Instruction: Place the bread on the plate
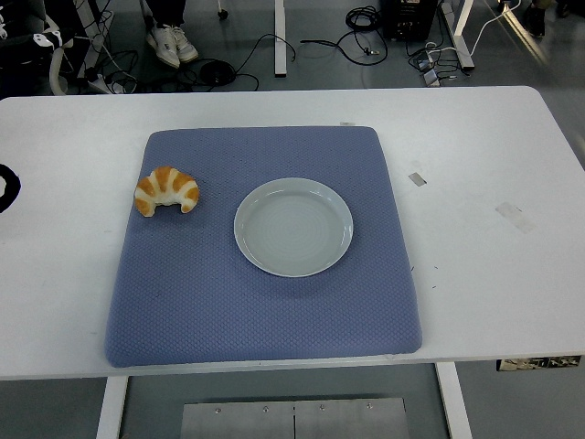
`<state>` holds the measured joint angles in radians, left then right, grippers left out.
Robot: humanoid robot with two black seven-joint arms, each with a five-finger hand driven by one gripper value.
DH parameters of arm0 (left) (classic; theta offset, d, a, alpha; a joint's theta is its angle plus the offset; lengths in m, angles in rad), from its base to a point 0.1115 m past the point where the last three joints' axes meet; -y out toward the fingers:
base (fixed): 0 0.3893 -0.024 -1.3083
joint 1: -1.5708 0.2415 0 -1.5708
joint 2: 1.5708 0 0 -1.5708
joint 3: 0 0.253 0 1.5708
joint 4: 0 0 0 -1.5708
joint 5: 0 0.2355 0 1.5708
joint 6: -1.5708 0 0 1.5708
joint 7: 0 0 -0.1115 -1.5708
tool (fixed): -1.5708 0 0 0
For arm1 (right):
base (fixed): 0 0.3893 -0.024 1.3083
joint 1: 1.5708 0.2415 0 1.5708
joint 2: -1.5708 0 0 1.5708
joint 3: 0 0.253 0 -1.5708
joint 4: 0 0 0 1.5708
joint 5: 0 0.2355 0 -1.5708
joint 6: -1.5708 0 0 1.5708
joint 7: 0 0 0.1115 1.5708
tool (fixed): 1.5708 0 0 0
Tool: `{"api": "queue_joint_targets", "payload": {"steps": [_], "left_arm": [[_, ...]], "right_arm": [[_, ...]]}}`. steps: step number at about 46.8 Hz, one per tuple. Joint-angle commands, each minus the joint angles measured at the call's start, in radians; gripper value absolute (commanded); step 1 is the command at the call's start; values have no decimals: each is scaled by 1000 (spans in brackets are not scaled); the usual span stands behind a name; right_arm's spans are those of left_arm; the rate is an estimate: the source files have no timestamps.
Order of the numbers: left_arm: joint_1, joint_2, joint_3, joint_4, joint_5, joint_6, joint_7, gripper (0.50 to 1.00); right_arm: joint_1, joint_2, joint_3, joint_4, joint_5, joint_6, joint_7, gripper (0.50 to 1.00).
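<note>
A golden-brown croissant point(166, 190) lies on the left part of a blue mat point(265, 302), its ends pointing toward the near edge. A pale round plate point(293, 226) sits at the mat's middle, a short way to the right of the croissant, with nothing on it. A small black part of the left arm point(6, 187) shows at the picture's left edge, level with the croissant and well apart from it. Its fingers are out of sight. The right arm does not appear.
The mat lies on a white table point(484, 274). Small tape marks point(512, 216) sit on the table's right side. Beyond the far edge are cables, table legs and a person's shoes point(172, 43) on the floor.
</note>
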<state>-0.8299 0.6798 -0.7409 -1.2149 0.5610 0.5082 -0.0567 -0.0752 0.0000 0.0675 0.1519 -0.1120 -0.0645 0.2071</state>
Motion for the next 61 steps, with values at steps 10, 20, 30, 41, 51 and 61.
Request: {"api": "queue_joint_targets", "payload": {"steps": [10,20,30,41,51,61], "left_arm": [[-11,6,37,2,10,6,0,989],[-14,7,35,0,8,0,0,989],[-20,7,23,-2,8,-2,0,989],[-20,7,20,-12,7,-2,8,989],[-24,9,18,-15,7,-2,14,989],[-24,7,18,-15,7,-2,14,989]], "right_arm": [[0,0,0,0,0,0,0,1000],[0,0,0,0,0,0,0,1000],[0,0,0,0,0,0,0,1000],[0,0,0,0,0,0,0,1000],[0,0,0,0,0,0,0,1000],[0,0,0,0,0,0,0,1000]]}}
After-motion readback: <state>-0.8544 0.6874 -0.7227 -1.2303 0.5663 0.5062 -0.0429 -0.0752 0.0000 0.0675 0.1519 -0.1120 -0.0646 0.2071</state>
